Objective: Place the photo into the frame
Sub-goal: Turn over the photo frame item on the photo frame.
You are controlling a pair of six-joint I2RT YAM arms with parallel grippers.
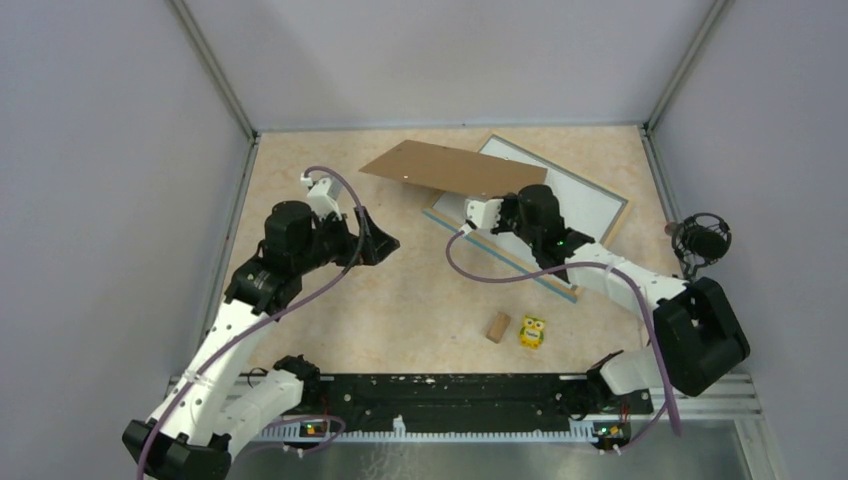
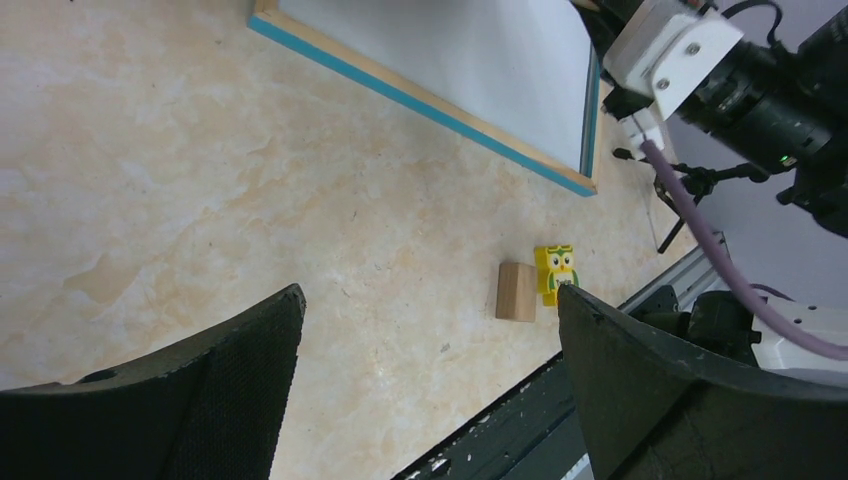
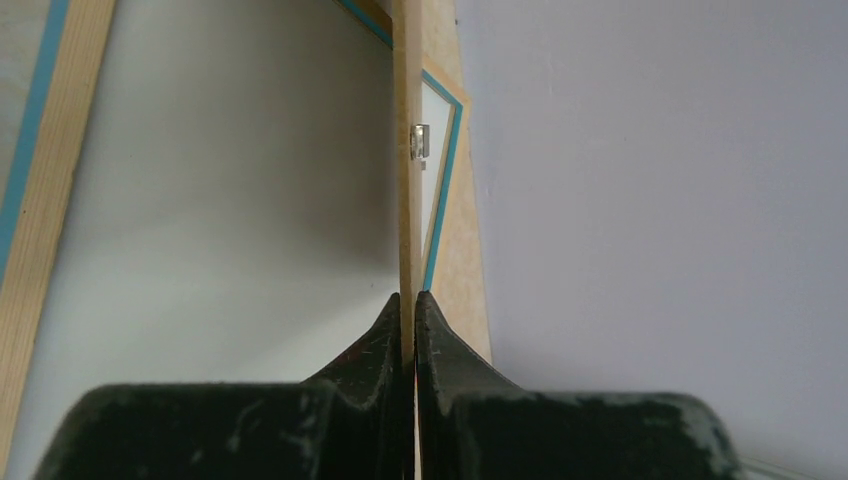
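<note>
walls: pale grey panels on three sides, aluminium posts in the far corners
table: beige marbled top, matte; black rail along the near edge, nearer the arm bases than the frame
left gripper: left of the frame, hanging over bare table, fingers spread wide, nothing between them
backing board: plain brown, tilted, raised over the frame's far-left corner; small metal clip on one face
right gripper: over the frame's left part, fingers pinched tight on the backing board's edge
frame: flat on the table at the far right, turned at an angle, light wood with blue edging
photo: can't tell; a plain pale sheet fills the frame's opening, no balloon print readable on it
wood block: on the table, near side of the frame, apart from it
owl toy: yellow, just right of the wood block
black stand: small ring-shaped head on thin legs, right of the frame by the wall; device type unclear
</note>
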